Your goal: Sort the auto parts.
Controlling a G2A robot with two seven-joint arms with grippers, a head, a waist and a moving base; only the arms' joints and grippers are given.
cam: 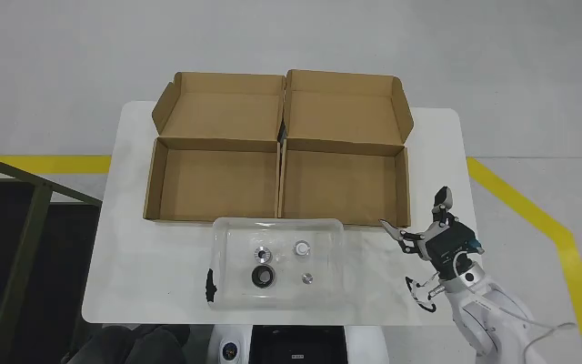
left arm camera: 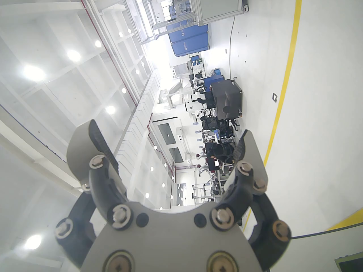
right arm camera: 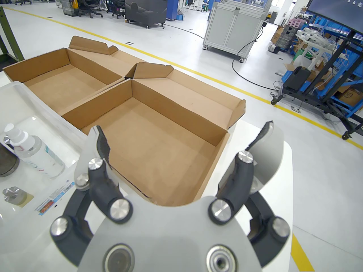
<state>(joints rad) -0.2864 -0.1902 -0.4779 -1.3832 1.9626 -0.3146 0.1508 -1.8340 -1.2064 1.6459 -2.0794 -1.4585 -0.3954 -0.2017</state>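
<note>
Top view: a clear tray (cam: 218, 238) sits at the near edge of the white table (cam: 127, 273). Inside it lie four small parts: a dark ring (cam: 264, 276), a metal bush (cam: 263, 254) just behind the ring, a white-capped bottle (cam: 302, 247) and a small metal stud (cam: 307, 278). Just behind the tray stand a left box (cam: 214, 187) and a right box (cam: 341, 187), both open and bare inside. The right gripper (cam: 402, 262) hangs beside the tray's right end, near it but apart.

Left wrist view: the left gripper (left arm camera: 170, 131) points away from the tray, up into the hall. Its fingers (left arm camera: 82, 142) are spread with nothing between them.

Right wrist view: the right gripper's fingers (right arm camera: 272, 142) are also spread and empty. They are aimed past the tray's rim toward the right box.

The metal pieces are probably stiff, smooth and heavy for their size, so they may slip. A pinch across the outer wall looks safest. The bottle seems light and slick, best held round its body.
</note>
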